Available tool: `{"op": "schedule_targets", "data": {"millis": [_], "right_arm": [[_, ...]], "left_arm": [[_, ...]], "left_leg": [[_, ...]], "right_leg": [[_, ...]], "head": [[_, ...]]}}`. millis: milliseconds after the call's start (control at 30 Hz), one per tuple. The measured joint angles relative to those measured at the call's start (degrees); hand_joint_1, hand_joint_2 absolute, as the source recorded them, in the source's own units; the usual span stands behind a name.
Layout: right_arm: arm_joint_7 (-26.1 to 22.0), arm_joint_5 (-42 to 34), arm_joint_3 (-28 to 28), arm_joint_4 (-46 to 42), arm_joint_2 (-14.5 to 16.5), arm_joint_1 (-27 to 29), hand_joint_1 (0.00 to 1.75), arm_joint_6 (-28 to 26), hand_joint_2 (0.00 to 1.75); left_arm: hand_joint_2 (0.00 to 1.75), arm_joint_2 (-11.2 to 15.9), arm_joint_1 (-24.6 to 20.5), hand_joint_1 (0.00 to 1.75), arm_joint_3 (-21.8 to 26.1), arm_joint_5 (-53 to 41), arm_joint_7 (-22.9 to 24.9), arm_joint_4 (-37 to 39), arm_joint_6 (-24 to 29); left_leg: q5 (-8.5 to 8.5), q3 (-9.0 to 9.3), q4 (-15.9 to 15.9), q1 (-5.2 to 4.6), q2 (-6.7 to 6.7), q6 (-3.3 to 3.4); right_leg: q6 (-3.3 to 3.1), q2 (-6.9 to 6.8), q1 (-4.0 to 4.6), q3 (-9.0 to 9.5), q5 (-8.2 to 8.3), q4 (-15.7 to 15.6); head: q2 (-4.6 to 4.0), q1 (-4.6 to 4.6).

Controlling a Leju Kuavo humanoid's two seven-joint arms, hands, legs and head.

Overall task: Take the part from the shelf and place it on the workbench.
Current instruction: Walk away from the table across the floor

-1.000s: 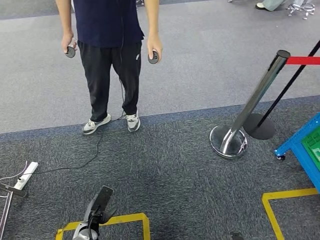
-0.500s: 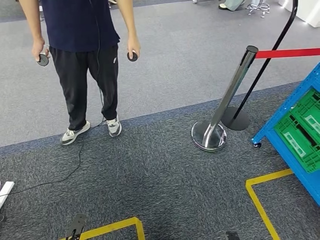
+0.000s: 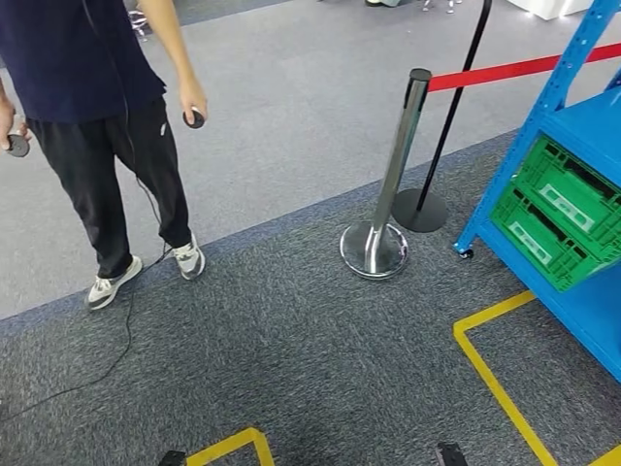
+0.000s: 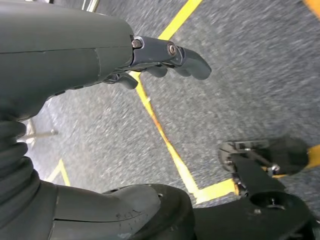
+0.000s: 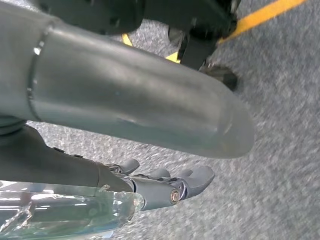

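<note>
A person (image 3: 95,116) in a dark top, black trousers and grey-white trainers stands at the upper left of the head view, a round black controller (image 3: 194,119) in one hand and another (image 3: 17,146) at the left edge. A black cable (image 3: 117,354) trails from the person across the dark carpet. A chrome stanchion post (image 3: 392,175) leans at centre (red belt (image 3: 512,68) running to the right), a black post base (image 3: 419,210) just behind it. Yellow floor tape (image 3: 491,374) marks the lower right; another strip (image 3: 227,447) lies at the bottom.
</note>
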Motion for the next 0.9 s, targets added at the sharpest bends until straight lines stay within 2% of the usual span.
{"op": "schedule_targets", "data": {"millis": [67, 100, 133, 167, 200, 267, 300, 333, 400, 433, 467, 500, 533, 567, 600, 633, 667, 700, 733, 800, 833, 867, 900], "right_arm": [[0.06, -0.02, 0.01, 0.01, 0.04, -0.06, 0.0, -0.03, 0.0], [0.08, -0.03, 0.01, 0.01, 0.05, -0.04, 0.0, -0.03, 0.0], [0.09, -0.03, 0.01, 0.01, 0.05, 0.04, 0.0, -0.03, 0.0], [0.1, -0.03, 0.01, 0.01, 0.05, 0.16, 0.0, -0.02, 0.0], [0.12, -0.04, 0.01, 0.01, 0.07, 0.26, 0.0, -0.01, 0.0], [0.16, -0.07, 0.01, 0.02, 0.1, 0.32, 0.0, 0.03, 0.0], [0.17, -0.11, 0.01, 0.03, 0.11, 0.31, 0.0, 0.04, 0.0], [0.18, -0.16, 0.01, 0.03, 0.12, 0.36, 0.0, 0.04, 0.0], [0.21, -0.31, 0.01, 0.03, 0.12, 0.68, 0.0, 0.03, 0.0], [0.23, -0.37, 0.01, 0.03, 0.12, 0.91, 0.0, 0.02, 0.0], [0.25, -0.41, 0.01, 0.03, 0.12, 1.04, 0.0, 0.01, 0.0], [0.26, -0.43, 0.01, 0.03, 0.13, 1.08, 0.0, -0.01, 0.0], [0.28, -0.42, 0.01, 0.04, 0.16, 1.04, 0.0, -0.02, 0.0], [0.32, -0.41, 0.01, 0.05, 0.21, 0.97, 0.0, -0.03, 0.0], [0.36, -0.39, 0.01, 0.07, 0.26, 0.95, 0.0, -0.03, 0.0], [0.39, -0.37, 0.01, 0.09, 0.3, 1.0, 0.0, -0.04, 0.0], [0.41, -0.34, 0.01, 0.09, 0.32, 1.09, 0.0, -0.05, 0.0], [0.42, -0.31, 0.01, 0.09, 0.32, 1.18, 0.0, -0.07, 0.0], [0.4, -0.27, 0.01, 0.09, 0.32, 1.21, 0.0, -0.08, 0.0], [0.34, -0.16, 0.02, 0.09, 0.34, 1.07, 0.0, -0.11, 0.0], [0.31, -0.09, 0.02, 0.09, 0.36, 0.99, 0.0, -0.15, 0.0], [0.28, -0.02, 0.03, 0.09, 0.38, 0.95, 0.0, -0.21, 0.0], [0.27, 0.08, 0.04, 0.09, 0.38, 0.96, 0.0, -0.28, 0.0]], "left_arm": [[1.75, -0.09, 0.08, 0.0, 0.0, -0.1, 0.17, 0.14, 0.16], [1.75, -0.14, 0.12, 0.0, 0.0, -0.17, 0.26, 0.21, 0.19], [1.75, -0.16, 0.16, 0.0, 0.0, -0.25, 0.33, 0.27, 0.22], [1.75, -0.16, 0.19, 0.0, 0.0, -0.31, 0.35, 0.28, 0.26], [1.75, -0.15, 0.18, 0.0, 0.0, -0.34, 0.37, 0.29, 0.33], [1.75, -0.14, 0.12, 0.0, 0.0, -0.38, 0.37, 0.32, 0.52], [1.75, -0.14, 0.07, 0.0, 0.0, -0.52, 0.37, 0.34, 0.54], [1.75, -0.15, 0.0, 0.0, -0.02, -0.8, 0.36, 0.36, 0.44], [1.75, -0.19, -0.14, 0.0, -0.24, -1.73, 0.35, 0.38, -0.08], [1.75, -0.18, -0.21, 0.0, -0.43, -2.14, 0.35, 0.38, -0.33], [1.75, -0.17, -0.23, 0.0, -0.6, -2.45, 0.36, 0.38, -0.5], [1.75, -0.17, -0.2, 0.0, -0.73, -2.67, 0.37, 0.38, -0.56], [1.75, -0.13, -0.14, 0.0, -0.79, -2.81, 0.4, 0.38, -0.56], [1.75, -0.13, -0.05, 0.0, -0.84, -2.93, 0.45, 0.38, -0.54], [1.75, -0.13, 0.03, 0.0, -0.9, -3.0, 0.51, 0.39, -0.52], [1.75, -0.14, 0.07, 0.0, -0.97, -3.02, 0.55, 0.4, -0.5], [1.75, -0.17, 0.07, 0.0, -1.04, -3.03, 0.57, 0.42, -0.49], [1.75, -0.22, 0.06, 0.0, -1.11, -3.05, 0.57, 0.42, -0.49], [1.75, -0.29, 0.04, 0.0, -1.16, -3.08, 0.57, 0.42, -0.49], [1.75, -0.37, 0.03, 0.0, -1.21, -3.14, 0.56, 0.43, -0.49], [1.75, -0.39, -0.01, 0.0, -1.23, -3.2, 0.54, 0.44, -0.49], [1.75, -0.4, -0.07, 0.0, -1.25, -3.27, 0.5, 0.45, -0.5], [1.75, -0.44, -0.13, 0.0, -1.27, -3.32, 0.44, 0.46, -0.54]], "left_leg": [[-3.73, -3.42, 7.43, 0.12, -1.69, -0.25], [-4.88, -5.1, 10.76, 0.14, -1.96, -0.3], [-5.01, -6.11, 12.53, 0.15, -2.09, -0.3], [-3.98, -6.08, 12.09, 0.15, -2.16, -0.25], [-2.05, -4.99, 9.52, 0.17, -2.35, -0.15], [1.82, -1.31, 1.58, 0.38, -4.34, 0.04], [2.84, 0.07, -1.4, 0.49, -5.34, 0.14], [3.15, 0.83, -3.1, 0.52, -6.12, 0.3], [3.15, 1.0, -3.67, 0.4, -5.64, 0.93], [3.28, 1.05, -3.86, 0.39, -5.14, 1.36], [3.42, 1.1, -4.04, 0.41, -4.59, 1.83], [3.51, 1.14, -4.23, 0.46, -3.98, 2.22], [3.51, 1.15, -4.26, 0.4, -3.36, 2.48], [3.45, 1.15, -4.25, 0.32, -2.72, 2.66], [3.4, 1.16, -4.23, 0.25, -2.06, 2.71], [3.35, 1.19, -4.22, 0.2, -1.43, 2.74], [3.28, 1.26, -4.2, 0.18, -0.85, 2.72], [3.17, 1.4, -4.19, 0.19, -0.31, 2.64], [3.03, 1.61, -4.16, 0.19, 0.2, 2.48], [2.63, 2.03, -4.01, -0.15, 1.09, 1.92], [2.51, 2.16, -3.95, -0.31, 1.48, 1.63], [2.45, 2.24, -3.92, -0.44, 1.86, 1.36], [2.43, 2.32, -3.95, -0.38, 2.29, 1.11]], "right_leg": [[-0.25, 1.22, -0.05, -0.11, 0.11, -0.01], [-0.28, 1.91, -0.05, -0.15, 0.12, 0.0], [-0.27, 2.64, -0.04, -0.17, 0.13, 0.0], [-0.23, 3.35, -0.05, -0.17, 0.16, 0.0], [-0.15, 4.05, -0.09, -0.15, 0.21, 0.01], [0.22, 5.4, -0.12, -0.27, 0.28, 0.18], [0.51, 5.98, -0.1, -0.43, 0.33, 0.27], [0.85, 6.48, -0.09, -0.6, 0.38, 0.28], [1.6, 7.35, -0.23, -0.96, 0.6, -0.03], [1.91, 6.91, -0.27, -1.19, 0.47, 0.07], [2.18, 5.8, -0.26, -1.75, -0.23, 0.93], [2.41, 4.33, -0.2, -2.79, -1.61, 2.97], [2.55, 2.69, -0.16, -4.22, -3.53, 6.18], [2.72, 1.74, -0.17, -6.03, -5.62, 10.13], [2.87, 1.37, -0.2, -7.66, -7.18, 13.74], [2.97, 1.23, -0.21, -8.57, -7.77, 15.88], [3.04, 1.12, -0.21, -8.38, -7.25, 15.84], [3.04, 0.85, -0.21, -6.99, -5.76, 13.48], [3.01, 0.13, -0.21, -4.74, -3.82, 9.52], [2.59, -1.98, -0.09, -0.79, -1.32, 2.53], [2.25, -2.55, -0.02, 0.13, -0.9, 0.9], [1.84, -2.55, 0.1, 0.27, -0.91, 0.52], [1.42, -1.86, 0.12, 0.22, -0.76, 0.52]], "head": [[0.0, -0.09], [0.0, -0.08], [0.0, -0.08], [0.0, -0.07], [0.0, -0.07], [0.0, -0.08], [0.0, -0.07], [0.0, -0.08], [0.0, -0.08], [0.0, -0.06], [0.0, 0.08], [0.0, 0.19], [0.0, 0.31], [0.0, 0.38], [0.0, 0.37], [0.0, 0.36], [0.0, 0.38], [0.0, 0.37], [0.0, 0.38], [0.0, 0.3], [0.0, 0.21], [0.0, 0.11], [0.0, 0.01]]}}
